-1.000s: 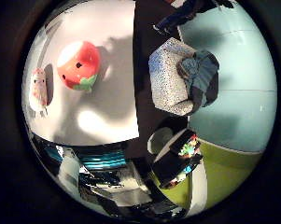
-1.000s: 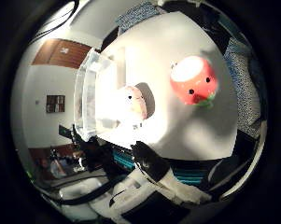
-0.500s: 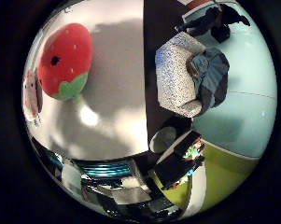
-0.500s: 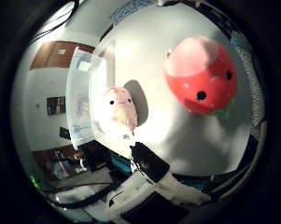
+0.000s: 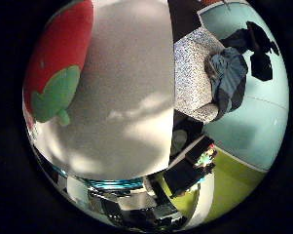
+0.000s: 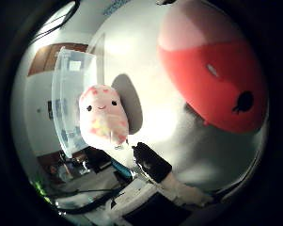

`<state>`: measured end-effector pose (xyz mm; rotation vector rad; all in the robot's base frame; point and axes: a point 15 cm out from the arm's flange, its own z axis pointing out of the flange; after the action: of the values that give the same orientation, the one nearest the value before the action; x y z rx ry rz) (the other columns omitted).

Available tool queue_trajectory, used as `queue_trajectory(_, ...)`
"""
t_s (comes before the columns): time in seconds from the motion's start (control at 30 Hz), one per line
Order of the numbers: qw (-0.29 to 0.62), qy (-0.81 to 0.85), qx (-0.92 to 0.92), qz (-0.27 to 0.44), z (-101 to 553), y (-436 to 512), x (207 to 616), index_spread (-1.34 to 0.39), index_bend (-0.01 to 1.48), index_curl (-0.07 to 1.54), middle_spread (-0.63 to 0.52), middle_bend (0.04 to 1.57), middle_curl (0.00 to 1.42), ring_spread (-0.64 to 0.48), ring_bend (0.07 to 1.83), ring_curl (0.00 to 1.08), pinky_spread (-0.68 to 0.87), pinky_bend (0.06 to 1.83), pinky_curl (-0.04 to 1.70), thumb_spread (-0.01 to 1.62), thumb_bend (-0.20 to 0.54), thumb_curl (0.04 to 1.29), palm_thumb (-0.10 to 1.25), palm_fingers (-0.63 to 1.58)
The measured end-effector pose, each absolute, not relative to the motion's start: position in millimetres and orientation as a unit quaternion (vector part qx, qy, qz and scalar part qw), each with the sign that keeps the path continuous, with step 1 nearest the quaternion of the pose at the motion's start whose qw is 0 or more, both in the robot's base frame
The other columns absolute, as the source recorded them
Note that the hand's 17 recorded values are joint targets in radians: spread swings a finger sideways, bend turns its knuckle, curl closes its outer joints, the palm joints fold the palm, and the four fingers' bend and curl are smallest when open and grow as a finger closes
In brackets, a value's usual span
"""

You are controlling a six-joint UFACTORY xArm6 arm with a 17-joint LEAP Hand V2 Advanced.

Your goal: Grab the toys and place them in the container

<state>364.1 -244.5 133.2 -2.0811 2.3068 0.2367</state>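
Observation:
A red strawberry plush toy (image 6: 216,71) with a green leaf part (image 5: 54,96) lies on the white table (image 5: 127,107) and fills much of the thumb side palm view, close under the palm. A small pink and white plush toy (image 6: 103,116) stands on the table beside it. A clear plastic container (image 6: 68,89) sits on the table just behind the pink toy. A black and white part of my hand (image 6: 155,169) shows at the edge of the thumb side palm view. It looks like a finger.
Past the table edge a speckled grey armchair (image 5: 195,73) with dark clothes (image 5: 229,73) on it stands on a dark floor in front of a pale blue wall. A black box (image 5: 219,180) with colourful things is near it. Shelves and furniture (image 6: 56,169) stand past the table's other side.
The whole picture has grown: the camera has come down closer to the table. The strawberry toy and the pink toy now look much larger. The toys have not moved on the table.

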Motion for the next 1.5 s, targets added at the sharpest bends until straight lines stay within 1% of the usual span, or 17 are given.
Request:
queue_trajectory(0.2,0.006,0.737,-0.672,0.071,125,-242,373,-0.39,0.18,0.28,0.00,0.20,0.32,0.20,0.32,0.25,0.45,0.50,0.27,1.12,-0.017,0.29,0.50,0.14)
queue_trajectory(0.27,0.002,0.736,-0.674,0.069,126,-243,373,-0.39,0.17,0.28,-0.02,0.22,0.32,0.19,0.36,0.25,0.44,0.48,0.26,1.11,-0.010,0.30,0.54,0.24)
queue_trajectory(0.3,0.000,0.736,-0.674,0.068,126,-244,373,-0.39,0.16,0.28,-0.05,0.25,0.33,0.16,0.41,0.26,0.44,0.47,0.25,1.11,-0.005,0.30,0.57,0.34)
queue_trajectory(0.33,-0.001,0.736,-0.674,0.067,127,-245,373,-0.38,0.17,0.28,-0.09,0.32,0.36,0.09,0.49,0.28,0.39,0.46,0.24,1.12,-0.003,0.31,0.60,0.49)
queue_trajectory(0.37,-0.002,0.736,-0.674,0.065,129,-246,373,-0.37,0.17,0.28,-0.13,0.38,0.37,0.02,0.54,0.28,0.31,0.45,0.23,1.12,-0.006,0.32,0.63,0.59)
queue_trajectory(0.43,-0.005,0.735,-0.675,0.060,132,-247,374,-0.38,0.17,0.27,-0.22,0.54,0.44,-0.16,0.73,0.34,-0.02,0.59,0.24,1.11,-0.006,0.33,0.68,1.02)
queue_trajectory(0.47,-0.007,0.735,-0.676,0.058,133,-248,374,-0.40,0.20,0.30,-0.25,0.59,0.48,-0.23,0.80,0.38,-0.19,0.68,0.28,1.10,-0.005,0.34,0.72,1.13)
queue_trajectory(0.5,-0.008,0.735,-0.676,0.056,135,-248,374,-0.40,0.20,0.31,-0.26,0.60,0.49,-0.25,0.81,0.39,-0.23,0.70,0.29,1.10,-0.003,0.35,0.73,1.12)
queue_trajectory(0.53,-0.008,0.734,-0.677,0.055,137,-248,374,-0.43,0.26,0.36,-0.28,0.69,0.54,-0.28,0.89,0.44,-0.32,0.77,0.33,1.09,-0.004,0.36,0.77,1.21)
queue_trajectory(0.57,-0.007,0.734,-0.677,0.052,140,-249,374,-0.45,0.39,0.44,-0.30,0.81,0.62,-0.31,1.00,0.49,-0.38,0.93,0.40,1.08,-0.006,0.38,0.82,1.25)
queue_trajectory(0.6,-0.006,0.734,-0.677,0.047,145,-249,376,-0.46,0.50,0.51,-0.30,0.87,0.67,-0.31,1.08,0.53,-0.38,1.03,0.46,1.06,-0.010,0.39,0.85,1.24)
queue_trajectory(0.63,-0.006,0.734,-0.678,0.041,150,-250,376,-0.46,0.55,0.54,-0.30,0.91,0.70,-0.31,1.11,0.55,-0.37,1.07,0.48,1.06,-0.007,0.40,0.86,1.24)
queue_trajectory(0.73,-0.007,0.732,-0.680,0.025,166,-254,377,-0.43,0.83,0.73,-0.29,1.07,0.82,-0.28,1.27,0.63,-0.31,1.25,0.60,1.02,0.008,0.48,0.99,1.16)
queue_trajectory(0.83,-0.004,0.732,-0.681,0.007,191,-254,377,-0.39,0.95,0.83,-0.27,1.17,0.89,-0.26,1.33,0.69,-0.27,1.33,0.69,0.93,0.000,0.55,1.07,1.09)
queue_trajectory(1.0,-0.022,0.729,-0.683,0.035,226,-240,345,-0.34,1.02,0.91,-0.24,1.24,0.94,-0.26,1.36,0.75,-0.21,1.37,0.80,0.80,-0.016,0.66,1.09,1.01)
queue_trajectory(1.17,-0.033,0.723,-0.690,0.012,305,-225,320,-0.33,1.04,0.96,-0.22,1.27,0.97,-0.26,1.38,0.79,-0.19,1.36,0.88,0.74,-0.017,0.72,1.08,0.97)
queue_trajectory(1.5,-0.011,0.666,-0.744,-0.042,441,-123,297,-0.31,1.03,1.00,-0.21,1.29,0.98,-0.26,1.37,0.84,-0.19,1.32,0.99,0.72,-0.019,0.79,1.04,0.96)
